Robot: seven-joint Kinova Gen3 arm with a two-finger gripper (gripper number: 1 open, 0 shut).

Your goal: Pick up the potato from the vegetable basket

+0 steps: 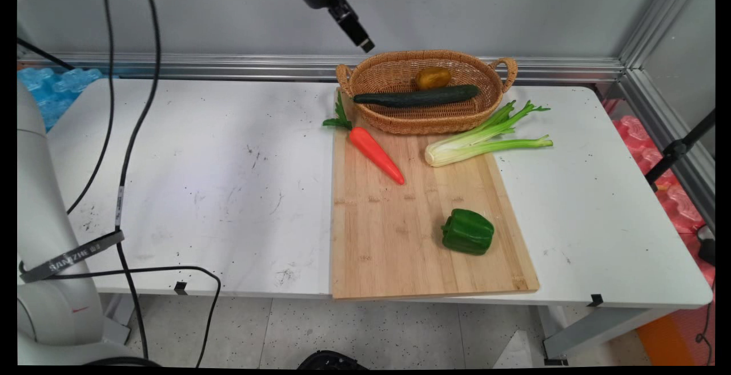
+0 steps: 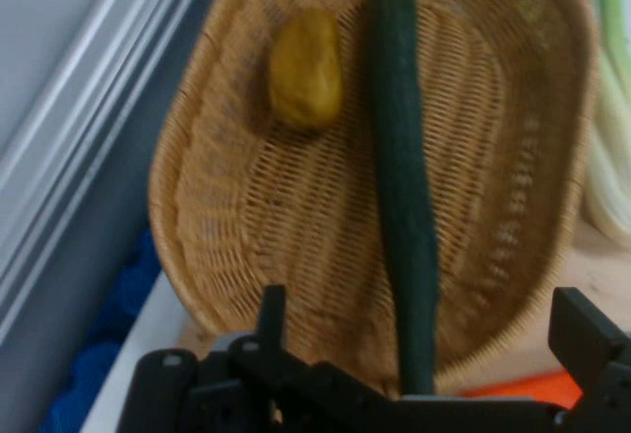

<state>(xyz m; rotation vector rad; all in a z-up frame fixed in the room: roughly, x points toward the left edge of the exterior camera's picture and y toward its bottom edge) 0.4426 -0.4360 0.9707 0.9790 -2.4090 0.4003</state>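
**Gripper hanging open above the basket**

The white table point(image 1: 188, 181) is lying wide and bare on its left half. The wooden cutting board point(image 1: 400, 232) is reaching the near edge. On it, the wicker basket point(image 1: 491, 104) is sitting at the far end, cradling a cucumber point(image 1: 417, 97) and a potato point(image 1: 432, 77). Celery point(image 1: 485, 141) is sprawling off the board's right edge; a carrot point(image 1: 377, 154) and green pepper point(image 1: 468, 231) are lying apart. The gripper point(image 2: 424, 334) is hovering over the basket, jaws wide, holding nothing. A cable strap is showing lettering I cannot read.

From my feed, white scuffed tabletop point(image 1: 228, 181), grey wall point(image 1: 485, 9) behind it, aluminium rail point(image 1: 200, 67) along the wall's base, speckled floor point(image 1: 371, 335) below the tabletop's near edge, blue foam point(image 1: 57, 87) beyond its left end.
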